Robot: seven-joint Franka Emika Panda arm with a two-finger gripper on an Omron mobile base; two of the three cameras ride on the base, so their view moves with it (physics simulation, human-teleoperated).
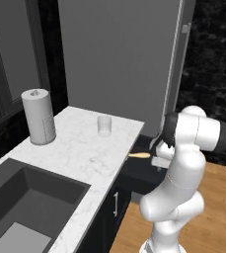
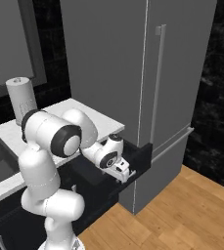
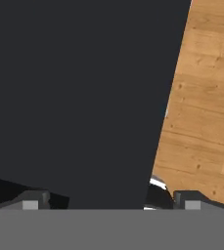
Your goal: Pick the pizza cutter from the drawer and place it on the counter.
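- claw [image 3: 111,202]: fingers spread wide, nothing between them. Hand view looks along a flat dark panel with wood floor [image 3: 201,97] off to one side. Looks empty-handed, prob lined up to pull the drawer.
- pizza cutter [image 1: 139,155]: tan handle lying flat in the drawer [image 1: 134,170], just past the counter [image 1: 80,148] edge, pointing across the drawer. Disc end not clear at this res. Not on the counter yet, so task not done.
- drawer pulled out below the counter lip, next to the tall grey fridge [image 2: 133,73]. Needs to open further so the cutter can be reached from above.
- in the right base view the hand sits low at the drawer's outer end, near the front panel; arm folded forward and down. Can't tell if it touches the drawer.
- counter also carries a paper towel roll [image 1: 38,116] and a translucent cup [image 1: 104,125], both upright, well apart from the drawer edge. Sink [image 1: 25,202] is nearer the cam.
- judgement: next = pull the drawer further out, before reaching for the cutter. Risk: handle sits close to the counter lip, so a finger could catch the edge.
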